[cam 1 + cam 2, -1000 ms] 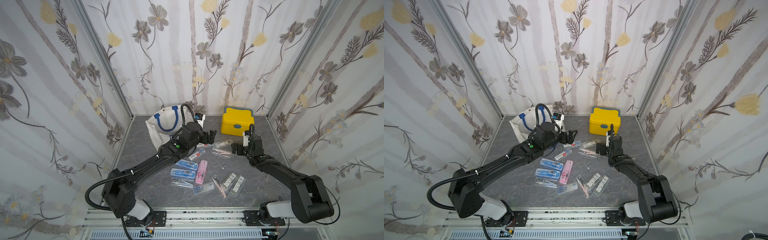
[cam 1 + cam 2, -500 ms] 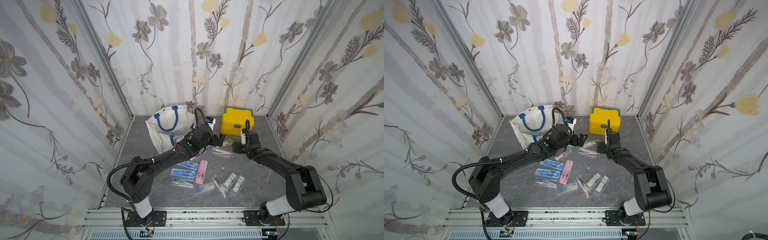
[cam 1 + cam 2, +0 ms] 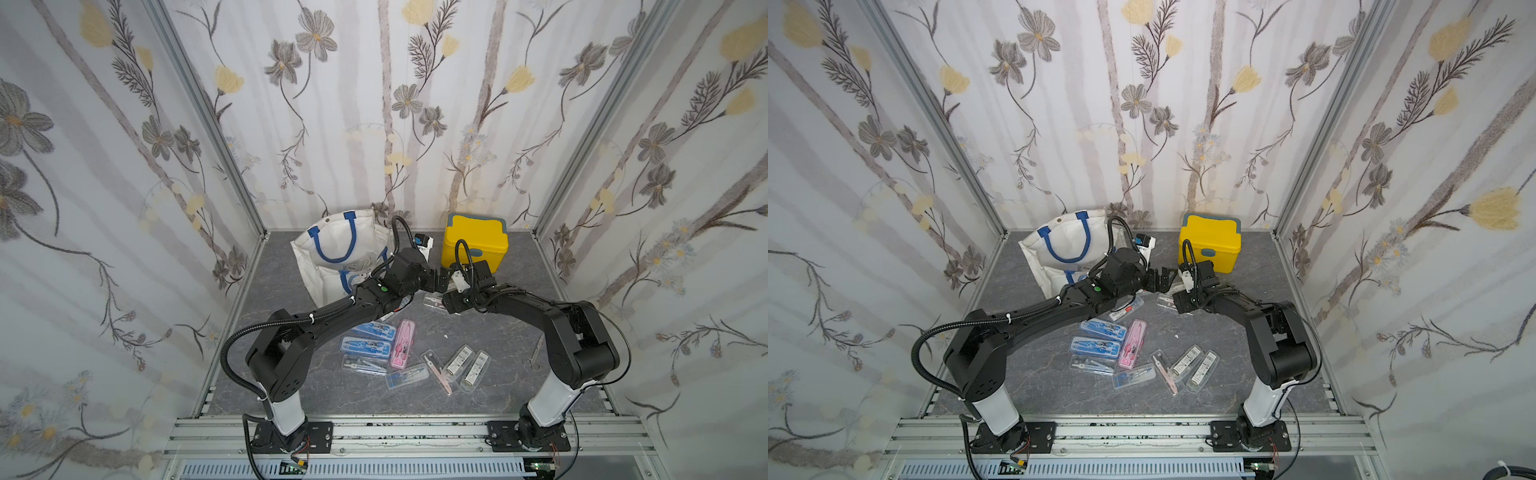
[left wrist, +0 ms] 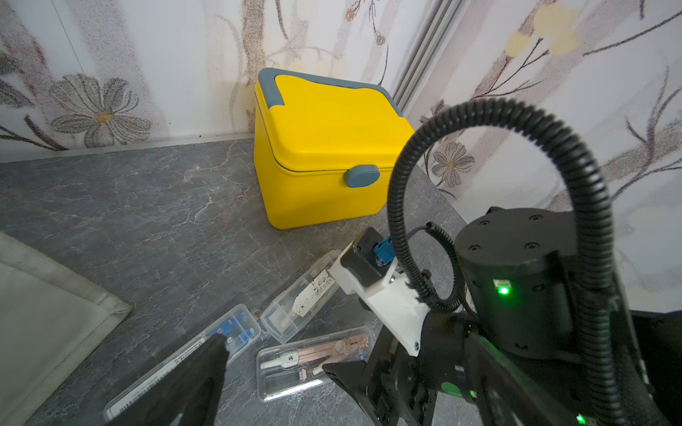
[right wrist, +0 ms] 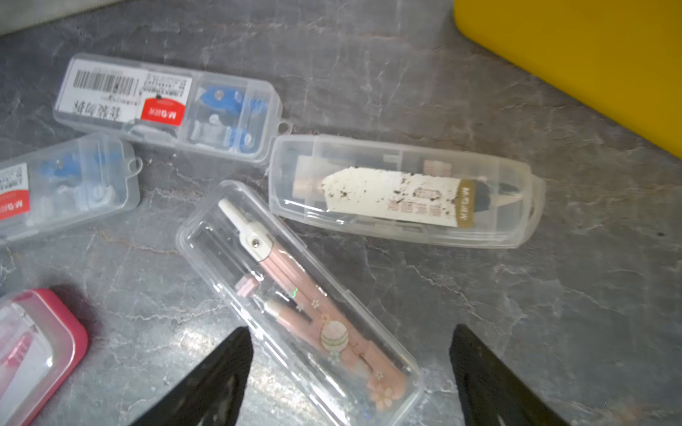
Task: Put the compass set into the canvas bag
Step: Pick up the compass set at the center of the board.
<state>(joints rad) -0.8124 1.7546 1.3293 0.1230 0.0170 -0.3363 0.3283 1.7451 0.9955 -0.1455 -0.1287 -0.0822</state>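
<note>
Narrowing partway from full spread, the right gripper (image 5: 349, 328) is straddling, not yet clamping, the pink compass set (image 5: 295, 291) mid-tabletop (image 5: 479, 110); left gripper (image 4: 271, 352) is gaping empty, canvas bag (image 3: 336, 245) sitting at eleven o'clock.

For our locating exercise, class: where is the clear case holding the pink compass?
In the right wrist view, the pink compass case lies on the table, straddled by the open right pincer, beside the torn-label case.
</note>
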